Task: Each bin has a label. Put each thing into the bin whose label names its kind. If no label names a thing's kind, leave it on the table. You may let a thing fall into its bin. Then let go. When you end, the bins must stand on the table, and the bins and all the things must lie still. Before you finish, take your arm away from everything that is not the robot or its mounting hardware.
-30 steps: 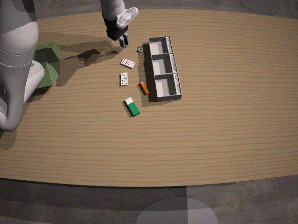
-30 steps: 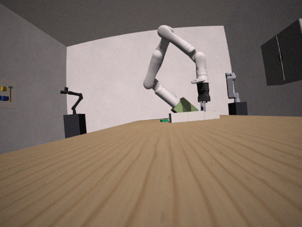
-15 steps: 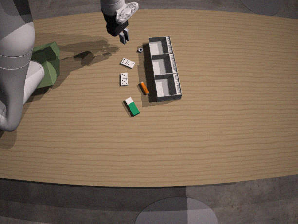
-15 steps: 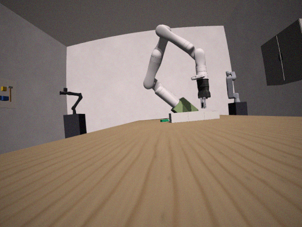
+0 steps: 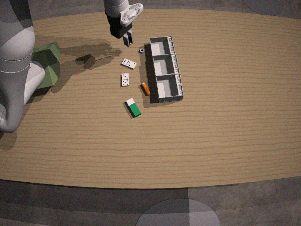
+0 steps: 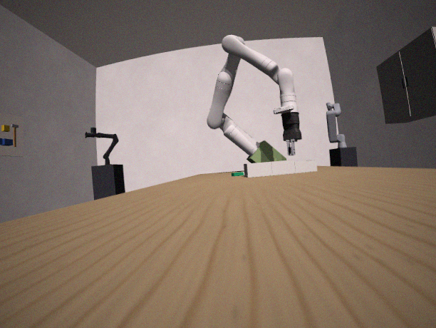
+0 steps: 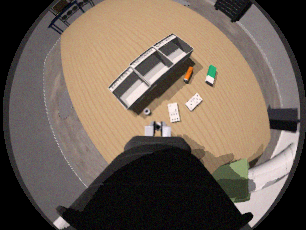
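Over at the far side of the table in the top view, the gripper point(image 5: 128, 41) point(image 6: 291, 151) point(image 7: 158, 126) hung above the wood, its two fingers only a narrow gap apart! A small dark shape showed between the tips in the wrist view, but whether it was a gripped piece or part of the fingers, I could not tell.

And there was the small grey metal hex nut point(image 5: 141, 50) point(image 7: 147, 111), flat on the table at four o'clock from the fingertips in the top view, just beside the grey-walled three-bin tray point(image 5: 170, 98) point(image 6: 281, 168). Its home, the nuts-and-bolts bin point(image 5: 168, 89), lay towards five o'clock from it.

How would it handle? Light, hard and stiff, by my judgement; nothing to crush, no fragility to fear, but smooth metal could have slipped. The best hold looked to be low across two opposite flat sides, pads square to them; a pinch on the corners risked spinning it out. And careful on the three o'clock side: the tray wall left little finger room there!

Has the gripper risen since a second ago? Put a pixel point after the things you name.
Yes: in the exterior view the gripper point(image 5: 129, 44) point(image 6: 291, 154) point(image 7: 158, 126) has moved up relative to the bins point(image 5: 170, 99) point(image 6: 281, 168) point(image 7: 140, 75).
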Robot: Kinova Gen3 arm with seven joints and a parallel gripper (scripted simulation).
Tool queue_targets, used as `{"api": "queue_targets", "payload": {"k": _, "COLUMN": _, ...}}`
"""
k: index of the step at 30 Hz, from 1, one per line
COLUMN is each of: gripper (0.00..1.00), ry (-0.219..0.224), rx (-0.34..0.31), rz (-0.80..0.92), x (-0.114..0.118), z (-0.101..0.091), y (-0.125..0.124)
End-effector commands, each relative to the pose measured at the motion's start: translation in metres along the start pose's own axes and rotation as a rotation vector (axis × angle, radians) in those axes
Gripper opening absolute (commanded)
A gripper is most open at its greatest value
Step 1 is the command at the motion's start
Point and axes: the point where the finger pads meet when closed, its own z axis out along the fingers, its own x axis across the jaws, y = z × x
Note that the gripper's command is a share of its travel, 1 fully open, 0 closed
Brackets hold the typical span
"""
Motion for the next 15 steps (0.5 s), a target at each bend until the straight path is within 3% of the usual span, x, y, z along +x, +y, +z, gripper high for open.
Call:
{"api": "queue_targets", "payload": {"k": 1, "gripper": 0.34, "ry": -0.003, "rx": -0.008, "rz": 0.016, "x": 0.004, "z": -0.002, "y": -0.018}}
{"api": "queue_targets", "payload": {"k": 15, "gripper": 0.34, "ry": -0.003, "rx": -0.008, "rz": 0.016, "x": 0.019, "z": -0.001, "y": -0.088}}
